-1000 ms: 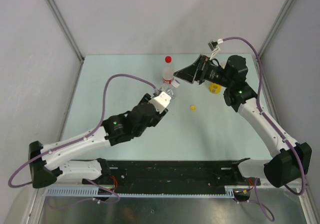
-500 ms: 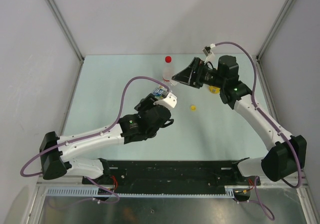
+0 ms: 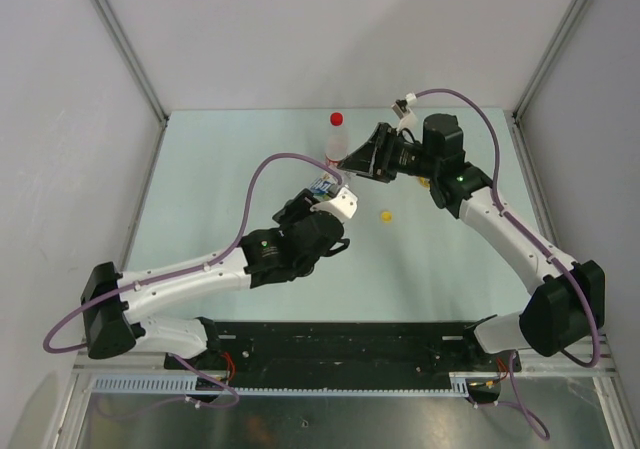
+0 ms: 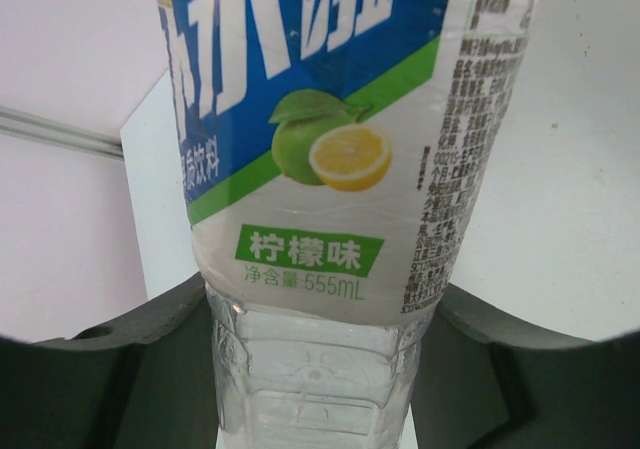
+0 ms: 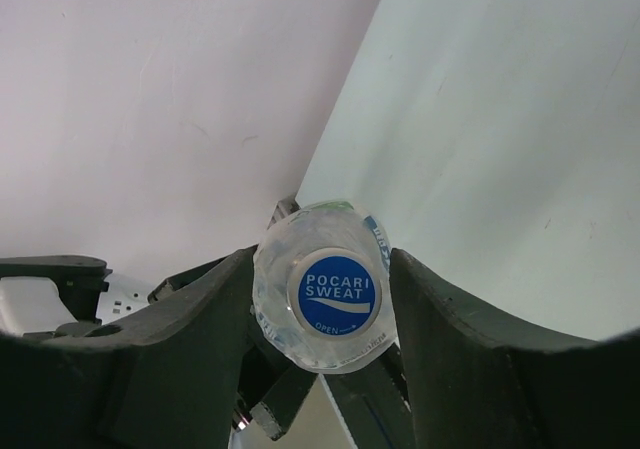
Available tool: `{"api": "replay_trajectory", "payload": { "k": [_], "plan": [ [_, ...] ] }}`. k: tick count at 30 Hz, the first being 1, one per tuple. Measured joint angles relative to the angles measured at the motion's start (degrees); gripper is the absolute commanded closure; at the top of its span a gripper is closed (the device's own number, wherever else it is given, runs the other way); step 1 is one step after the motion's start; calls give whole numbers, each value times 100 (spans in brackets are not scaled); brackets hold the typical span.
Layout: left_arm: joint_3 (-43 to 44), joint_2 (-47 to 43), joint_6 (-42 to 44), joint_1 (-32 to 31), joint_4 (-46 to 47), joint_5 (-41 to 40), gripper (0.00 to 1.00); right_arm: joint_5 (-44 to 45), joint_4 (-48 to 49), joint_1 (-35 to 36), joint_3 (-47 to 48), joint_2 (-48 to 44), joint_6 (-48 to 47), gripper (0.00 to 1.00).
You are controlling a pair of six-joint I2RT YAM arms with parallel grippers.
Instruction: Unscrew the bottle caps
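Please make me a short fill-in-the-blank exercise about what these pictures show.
1. The bottle in the left gripper has a white, green and ____ label.
2. The cap inside the right gripper reads POCARI ____.
3. The loose cap on the table is ____.
4. The back bottle has a ____ cap.
Missing words: blue; SWEAT; yellow; red.

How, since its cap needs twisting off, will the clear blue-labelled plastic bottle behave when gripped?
The clear blue-labelled plastic bottle has ribbed see-through walls, so it likely flexes when squeezed. Round and held low by the left gripper, it may spin.
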Motion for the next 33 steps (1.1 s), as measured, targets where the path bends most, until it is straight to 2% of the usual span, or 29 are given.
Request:
{"api": "replay_trajectory", "payload": {
  "k": [4, 14, 17, 21, 23, 29, 33],
  "plan": [
    [0, 4, -11, 0, -2, 61, 75, 0, 31, 4, 0, 0, 11, 47],
    [17, 7, -66, 2, -9, 199, 74, 210, -94, 72, 0, -76, -7, 49],
    [59, 22, -105, 9, -24, 254, 74, 413, -197, 118, 0, -168, -37, 46],
    [76, 39, -155, 24, 9, 345, 74, 601, -315, 155, 0, -304, -44, 34],
    [76, 39, -179, 33, 20, 413, 74, 610, -337, 157, 0, -348, -33, 32],
    [76, 39, -249, 63, 92, 514, 75, 704, -372, 157, 0, -422, 9, 41],
    [76, 39, -289, 83, 118, 595, 75, 839, -476, 157, 0, -459, 11, 44]
  ]
}}
